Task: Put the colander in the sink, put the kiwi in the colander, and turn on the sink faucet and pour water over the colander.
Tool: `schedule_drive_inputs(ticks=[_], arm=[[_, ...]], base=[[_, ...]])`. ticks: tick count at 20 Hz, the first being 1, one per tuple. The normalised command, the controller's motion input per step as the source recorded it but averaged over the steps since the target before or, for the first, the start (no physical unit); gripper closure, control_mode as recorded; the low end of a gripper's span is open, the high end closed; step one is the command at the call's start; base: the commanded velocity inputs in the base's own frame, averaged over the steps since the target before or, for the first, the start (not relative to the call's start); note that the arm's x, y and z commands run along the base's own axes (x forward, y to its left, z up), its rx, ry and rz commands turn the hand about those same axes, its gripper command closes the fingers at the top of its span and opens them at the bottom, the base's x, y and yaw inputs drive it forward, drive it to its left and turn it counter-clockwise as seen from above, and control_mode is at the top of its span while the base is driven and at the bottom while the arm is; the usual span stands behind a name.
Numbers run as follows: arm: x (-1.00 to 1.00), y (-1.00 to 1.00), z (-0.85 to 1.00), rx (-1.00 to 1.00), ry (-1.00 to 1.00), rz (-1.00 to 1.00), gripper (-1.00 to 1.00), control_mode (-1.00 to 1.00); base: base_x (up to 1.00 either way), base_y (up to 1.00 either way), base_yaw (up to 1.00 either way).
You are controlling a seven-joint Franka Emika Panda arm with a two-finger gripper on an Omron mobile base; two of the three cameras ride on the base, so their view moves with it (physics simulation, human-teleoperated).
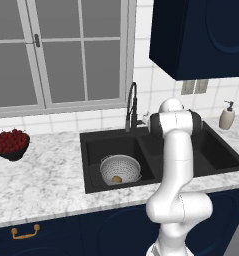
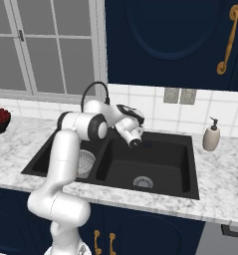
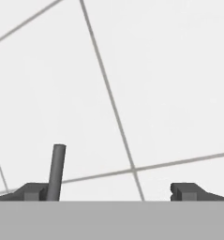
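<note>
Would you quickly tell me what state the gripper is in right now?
Gripper: open, holding nothing; a thin dark grey rod stands by one fingertip.

My open gripper point(image 3: 111, 193) faces the tiled wall point(image 3: 169, 84), with a thin dark rod point(image 3: 56, 172) beside one fingertip. The sink's point(image 2: 187, 164) right basin lies unobstructed; the colander point(image 1: 120, 169) occupies the left.

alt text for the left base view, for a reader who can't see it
A silver colander holding a kiwi sits in the left basin of a black sink under a black faucet. The white robot arm rises in front; a bowl of red berries stands left.
</note>
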Motion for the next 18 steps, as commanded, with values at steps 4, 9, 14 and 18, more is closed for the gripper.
schedule_drive_inputs(ticks=[4,9,14,18], arm=[[0.0,-1.0,0.0,0.04,0.0,0.0,-1.0,-1.0],[0.0,-0.99,0.0,0.03,0.0,0.0,-1.0,-1.0],[0.0,-0.94,0.0,0.03,0.01,0.0,-1.0,-1.0],[0.0,-0.84,0.0,0.04,0.02,0.0,-1.0,-1.0]], base=[[0.0,0.0,0.0],[0.0,0.0,0.0],[0.0,0.0,0.0],[0.0,0.0,0.0]])
